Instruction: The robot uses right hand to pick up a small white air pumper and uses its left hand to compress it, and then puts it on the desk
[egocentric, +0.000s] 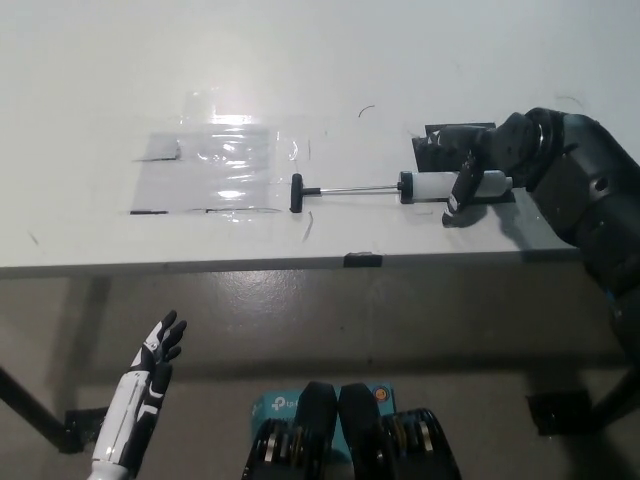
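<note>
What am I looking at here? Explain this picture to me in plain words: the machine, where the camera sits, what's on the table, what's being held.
This is one picture, taken by a camera on a humanoid robot's head, looking steeply down at a white desk.

The robot has two arms with fingered hands. Its black right hand comes in from the right and is curled over the white barrel of a small air pumper. The pumper lies flat on the desk, its thin rod drawn out to the left and ending in a black handle. Whether the grip is firm cannot be told; the pumper is not lifted yet.

Its white left hand rests low at the lower left, below the desk edge, fingers spread and holding nothing.

Also on the desk: a clear plastic sheet, and a dark mat beneath the pumper's barrel end.
</note>
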